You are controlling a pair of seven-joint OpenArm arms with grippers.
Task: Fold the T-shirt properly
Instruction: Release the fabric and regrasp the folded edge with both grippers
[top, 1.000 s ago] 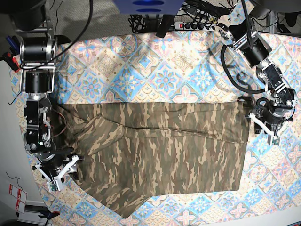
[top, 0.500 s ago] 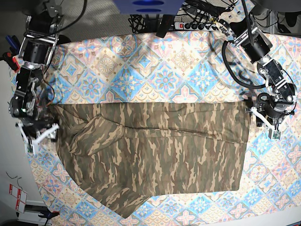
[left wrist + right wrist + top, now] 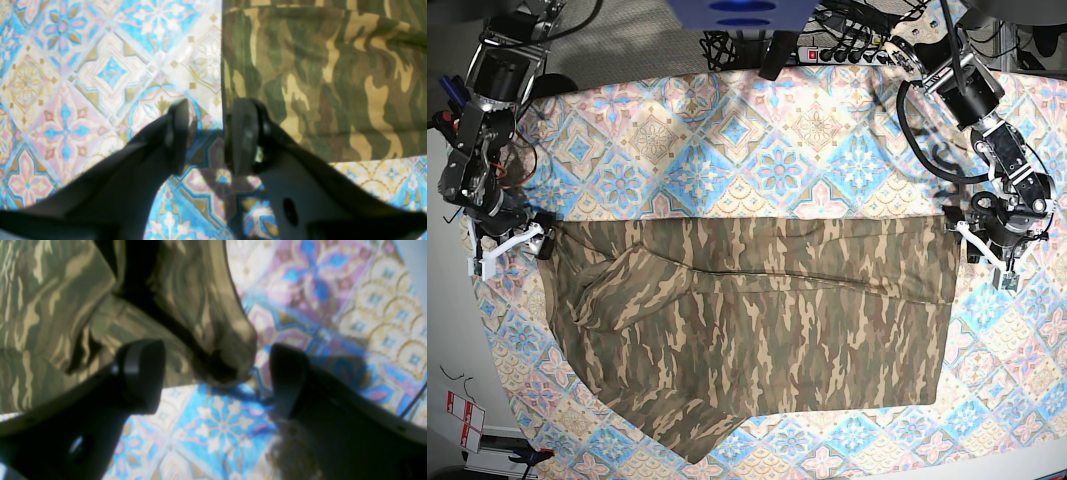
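Tile-patterned cloth in blue, pink and cream covers your counter, and the T-shirt lies spread across its middle and lower part in the base view. Your left gripper sits at the shirt's straight edge with its jaws parted, one finger over the fabric. Your right gripper has its jaws released wide, a raised fold of the shirt between them, apart from both.

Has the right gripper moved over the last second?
Yes. The right gripper has travelled up the T-shirt's left edge, from its lower corner to its top corner.
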